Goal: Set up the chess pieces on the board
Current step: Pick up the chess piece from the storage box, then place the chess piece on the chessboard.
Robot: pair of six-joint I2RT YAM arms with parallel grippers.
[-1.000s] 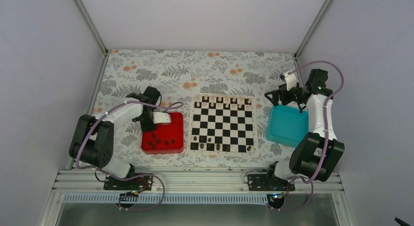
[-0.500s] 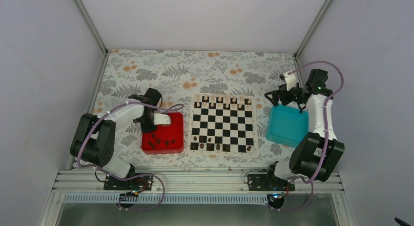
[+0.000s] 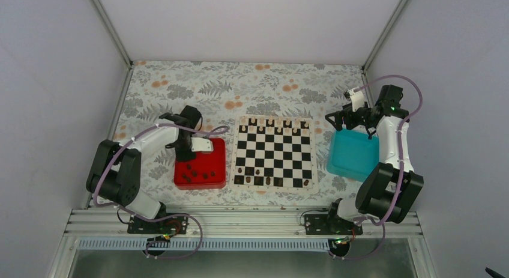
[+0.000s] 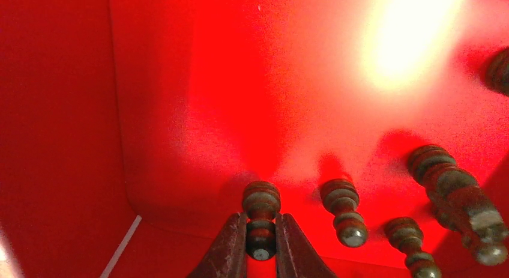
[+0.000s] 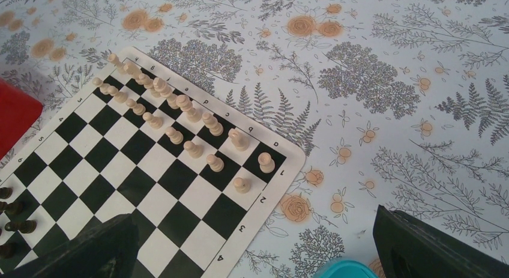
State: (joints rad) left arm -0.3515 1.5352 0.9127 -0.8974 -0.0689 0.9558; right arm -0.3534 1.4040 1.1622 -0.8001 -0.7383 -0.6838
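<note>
- Top external: the left gripper (image 3: 187,153) is down in the far-left part of the red tray (image 3: 218,182), where the loose dark chess pieces (image 3: 197,173) lie. The board (image 3: 274,153) sits just right of that tray, with a few dark pieces already along its near rows. A low carry could catch the tray's right wall and knock the load free. The right gripper (image 3: 348,118) hangs by the far edge of the teal tray (image 3: 354,158), well apart, so I judge a clash between the arms unlikely.
- Left wrist: the left gripper (image 4: 261,245) is clenched on one end of a single dark piece (image 4: 261,201) standing upright near the tray's corner. Held at one end only, it may pivot or slip on the lift. It comes up upright, though it could topple when set on a square. A neighbouring piece (image 4: 343,211) lies just beside and may be dragged along.
- Right wrist: the right gripper (image 5: 253,218) is spread wide and holds nothing. Below it, the pale pieces (image 5: 186,119) stand in rows. The dark ones (image 5: 15,225) stand close together at the board's (image 5: 150,188) opposite edge, so a careless placement there could tip them.
</note>
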